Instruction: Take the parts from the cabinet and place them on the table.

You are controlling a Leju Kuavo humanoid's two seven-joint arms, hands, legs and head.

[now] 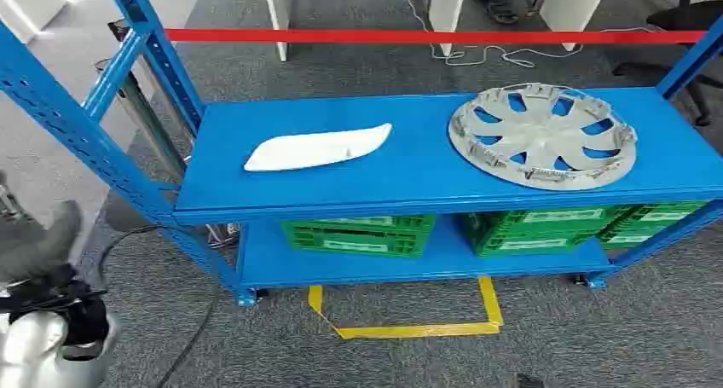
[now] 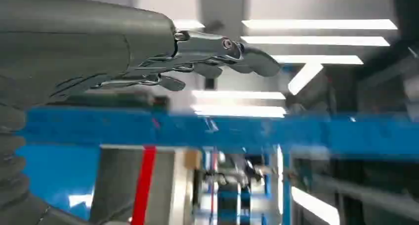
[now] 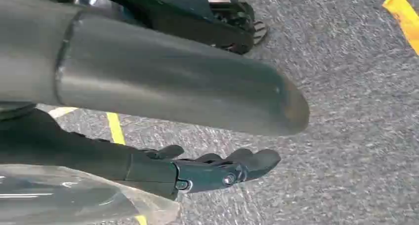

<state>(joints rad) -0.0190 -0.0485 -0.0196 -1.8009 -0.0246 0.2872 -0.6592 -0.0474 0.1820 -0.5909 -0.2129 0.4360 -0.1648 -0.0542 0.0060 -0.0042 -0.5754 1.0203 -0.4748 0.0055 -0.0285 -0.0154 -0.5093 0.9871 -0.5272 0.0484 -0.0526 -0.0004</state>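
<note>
The robot's left hand (image 2: 217,62) is up near the blue rack, fingers stretched out and apart with nothing in them, a blurry blue beam (image 2: 222,131) of the rack crossing behind it and ceiling lights beyond. In the head view that hand (image 1: 38,251) is just a grey blur low at the left edge, off to the side of the rack's corner post. The right hand (image 3: 217,168) hangs down over the grey carpet (image 3: 356,86), fingers loosely extended and apart, holding nothing either, with strips of yellow floor tape (image 3: 114,127) nearby.

Moving outward, the two parts are both sitting on the top shelf (image 1: 418,162) of the blue cabinet, well apart from each other. The white part (image 1: 320,147) is a long curved plastic piece lying flat toward the left side of the shelf. The silver wheel cover (image 1: 543,135) lies flat on the right side, spokes up, close to the shelf's back edge.

On the lower shelf there are green crates (image 1: 358,233), one under the middle and more under the right end, each with a pale label on the front but the writing is too small to read. A red bar (image 1: 426,36) runs across behind the rack, and a yellow tape outline (image 1: 409,320) marks the floor in front of it
</note>
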